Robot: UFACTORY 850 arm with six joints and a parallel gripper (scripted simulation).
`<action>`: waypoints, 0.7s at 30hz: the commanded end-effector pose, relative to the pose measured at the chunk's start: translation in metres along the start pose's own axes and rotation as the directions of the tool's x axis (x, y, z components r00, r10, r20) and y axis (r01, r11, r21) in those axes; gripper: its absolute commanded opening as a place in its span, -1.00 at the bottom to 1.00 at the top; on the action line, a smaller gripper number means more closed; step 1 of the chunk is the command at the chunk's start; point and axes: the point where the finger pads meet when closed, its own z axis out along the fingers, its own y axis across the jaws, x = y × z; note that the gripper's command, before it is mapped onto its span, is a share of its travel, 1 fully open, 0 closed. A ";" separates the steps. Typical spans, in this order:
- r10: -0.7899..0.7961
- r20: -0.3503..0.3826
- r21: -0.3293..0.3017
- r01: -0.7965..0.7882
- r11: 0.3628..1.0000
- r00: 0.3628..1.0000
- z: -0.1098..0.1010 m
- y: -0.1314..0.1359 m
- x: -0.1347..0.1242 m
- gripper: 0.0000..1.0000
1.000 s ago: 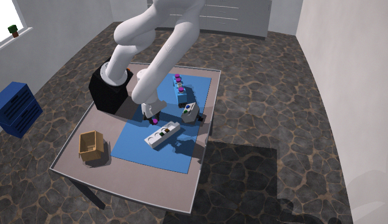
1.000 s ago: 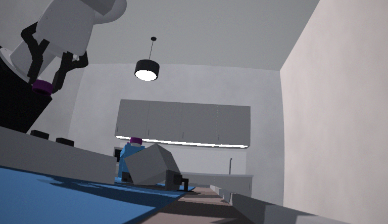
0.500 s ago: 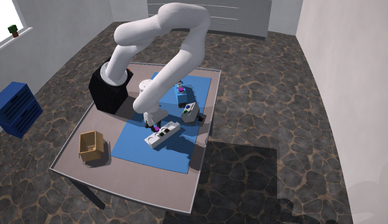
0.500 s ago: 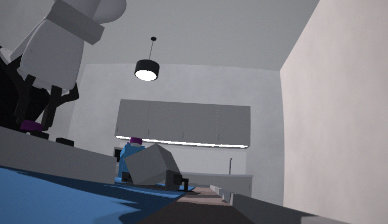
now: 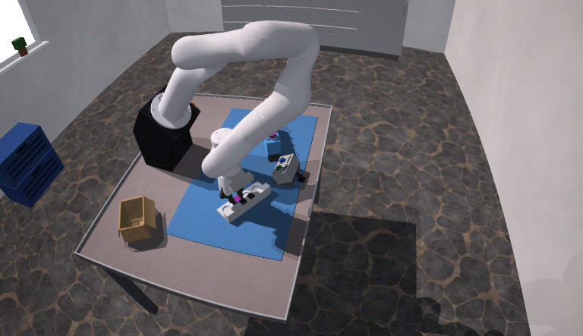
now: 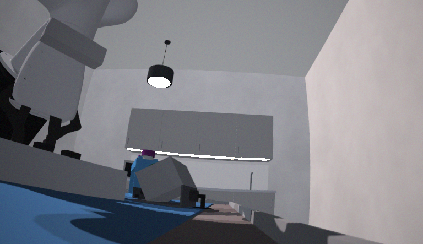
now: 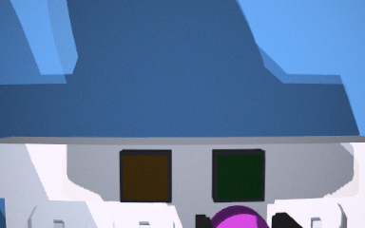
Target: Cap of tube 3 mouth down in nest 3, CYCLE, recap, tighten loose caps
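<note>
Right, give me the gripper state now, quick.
Gripper: shut on the magenta cap, low over the cap tray.

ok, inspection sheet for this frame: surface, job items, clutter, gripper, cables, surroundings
Surface: grey table with a raised rim, blue mat on it.
Job's things: white cap tray on the mat; amber lamp and green lamp both dark; key housing and blue tube station beyond it.
Clutter: open cardboard box off the mat.
Grippers: gripper shut on the magenta cap, low over the tray.
Cables: nothing seen.
Surroundings: blue cabinet, grey drawers, ceiling lamp.
</note>
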 end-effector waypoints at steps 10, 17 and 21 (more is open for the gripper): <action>0.000 0.000 0.000 0.000 1.000 1.000 0.002 0.000 0.000 -1.00; 0.000 0.000 0.000 0.000 1.000 1.000 0.005 0.000 0.000 -1.00; 0.000 0.000 0.000 0.000 1.000 1.000 0.007 0.000 -0.001 -1.00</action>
